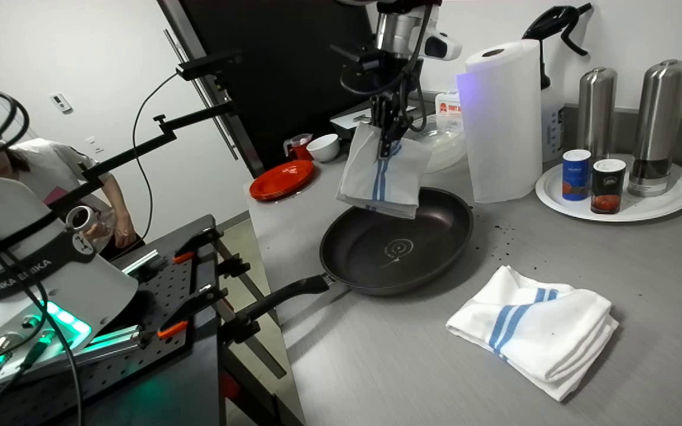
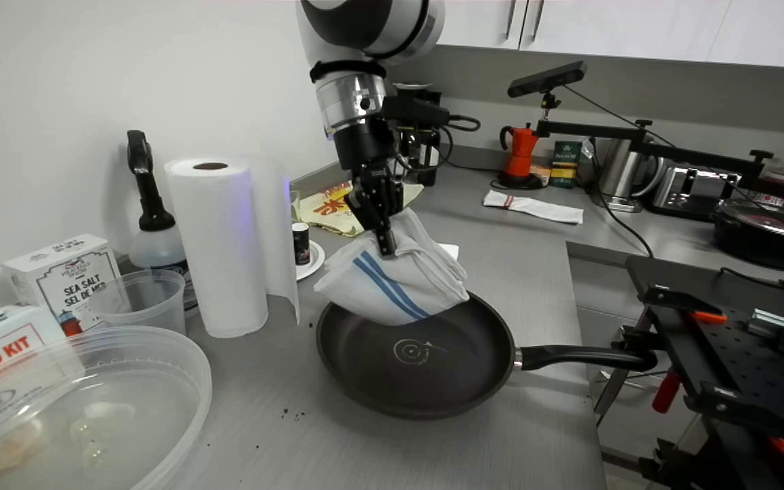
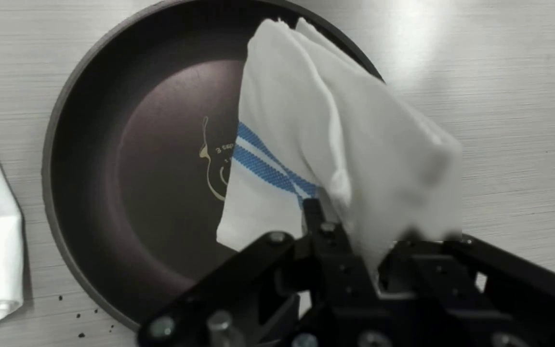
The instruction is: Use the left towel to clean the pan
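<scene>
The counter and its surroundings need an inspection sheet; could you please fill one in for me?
Surface: gray counter, with dark specks scattered beside the pan.
Job's things: pan on the counter; held towel, white with blue stripes, over it, contact with the pan unclear.
Clutter: second towel, also blue-striped, folded beside the pan; paper roll upright; red plate on the counter.
End effector: closed on the held towel.
Cables: black cables hang alongside the robot base.
Surroundings: a person, partly hidden, beyond the robot base.
</scene>
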You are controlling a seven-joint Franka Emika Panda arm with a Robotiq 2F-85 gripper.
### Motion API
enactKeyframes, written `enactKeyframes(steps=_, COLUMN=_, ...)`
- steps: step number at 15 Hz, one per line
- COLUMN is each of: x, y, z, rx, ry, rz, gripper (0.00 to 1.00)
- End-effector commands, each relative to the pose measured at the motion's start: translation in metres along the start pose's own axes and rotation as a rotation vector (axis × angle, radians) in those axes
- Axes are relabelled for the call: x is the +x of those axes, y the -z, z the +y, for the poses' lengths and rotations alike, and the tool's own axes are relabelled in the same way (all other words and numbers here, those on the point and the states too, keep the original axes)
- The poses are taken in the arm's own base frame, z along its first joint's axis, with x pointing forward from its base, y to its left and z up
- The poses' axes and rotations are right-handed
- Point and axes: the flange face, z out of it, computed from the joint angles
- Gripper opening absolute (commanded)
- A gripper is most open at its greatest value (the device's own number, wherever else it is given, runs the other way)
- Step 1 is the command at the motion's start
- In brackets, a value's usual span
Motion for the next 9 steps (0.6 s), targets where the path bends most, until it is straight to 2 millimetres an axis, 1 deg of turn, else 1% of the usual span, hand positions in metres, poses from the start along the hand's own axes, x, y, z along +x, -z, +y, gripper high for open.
enactKeyframes(steps=1, x=0.0, y=-0.002, z=-0.017, rx=0.081, ry=0.007, rz=-0.026, gripper=0.04)
enactKeyframes(steps=5, x=-0.001, y=-0.012, z=-0.032, rx=0.12, ry=0.018, rz=-0.039, gripper=0.04)
enactKeyframes(steps=7, x=-0.001, y=-0.02, z=-0.033, rx=0.13, ry=0.018, rz=-0.054, gripper=0.04)
enactKeyframes(steps=9, x=-0.001, y=-0.033, z=-0.033, rx=0.15, ry=0.013, rz=-0.075, gripper=0.04)
